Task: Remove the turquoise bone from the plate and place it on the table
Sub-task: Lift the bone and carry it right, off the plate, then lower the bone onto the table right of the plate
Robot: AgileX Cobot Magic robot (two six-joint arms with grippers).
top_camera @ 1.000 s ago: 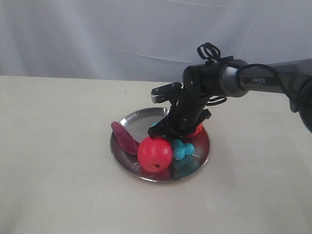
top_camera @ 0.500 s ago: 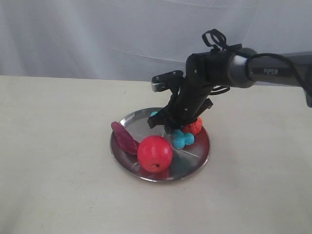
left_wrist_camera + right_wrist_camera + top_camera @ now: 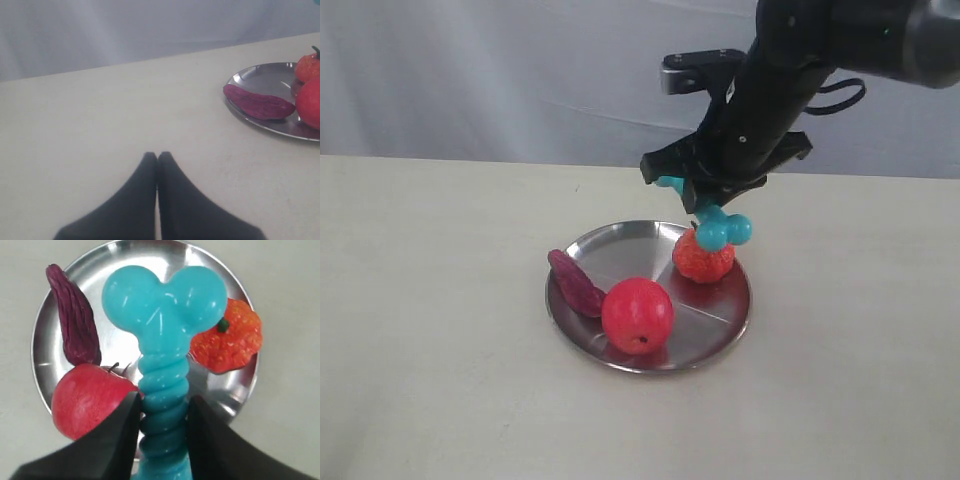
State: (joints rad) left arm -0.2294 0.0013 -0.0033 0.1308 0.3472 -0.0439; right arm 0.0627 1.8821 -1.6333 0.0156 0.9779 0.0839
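Observation:
My right gripper [image 3: 705,200] is shut on the ribbed shaft of the turquoise bone [image 3: 722,230] and holds it in the air above the steel plate [image 3: 610,248]. In the right wrist view the turquoise bone [image 3: 164,340] is held, knobbed end up the picture, between the black fingers [image 3: 117,432], over the plate [image 3: 130,260]. My left gripper [image 3: 157,159] is shut with nothing in it, low over the cream table [image 3: 100,115], well to the side of the plate [image 3: 260,75]. It does not show in the exterior view.
On the plate lie a red ball [image 3: 637,315], a dark purple leaf-shaped toy [image 3: 576,284] and an orange-red toy with a green stem. The cream table [image 3: 440,350] stretches wide around the plate. A grey curtain [image 3: 520,70] hangs behind.
My right gripper has risen from the plate with the turquoise bone in its jaws. The bone no longer rests beside the red ball. The orange-red toy now shows more than before.

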